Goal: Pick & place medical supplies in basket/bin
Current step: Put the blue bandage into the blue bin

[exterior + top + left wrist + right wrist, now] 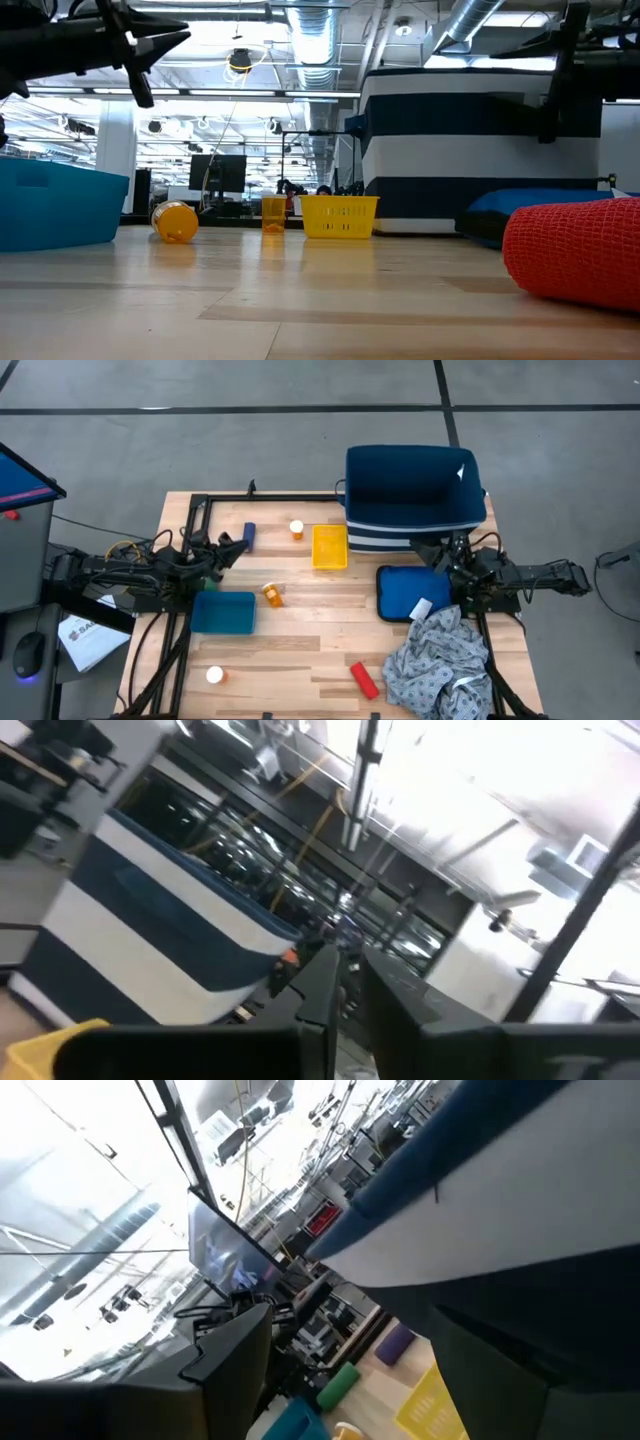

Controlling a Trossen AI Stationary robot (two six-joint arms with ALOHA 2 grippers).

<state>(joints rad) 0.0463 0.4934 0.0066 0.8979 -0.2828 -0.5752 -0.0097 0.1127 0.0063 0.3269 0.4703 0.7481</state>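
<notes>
Three orange pill bottles with white caps are on the table: one upright [296,530] by the yellow basket, one lying [272,595] mid-table, one [214,675] near the front left. The blue cylinder [249,536] lies by my left gripper [236,546], which hovers above the table with its fingers close together. The red cylinder [364,680] lies near the front edge and fills the right of the low view [575,250]. The grey patterned cloth [440,660] is heaped at the front right. My right gripper [450,556] hangs open beside the big bin, touching nothing.
A large navy bin with a striped wall [415,500] stands at the far right. In front of it lies a bright blue soft case. A small yellow basket [330,547] sits mid-table and a light blue tray [222,612] at the left. A black frame edges the table.
</notes>
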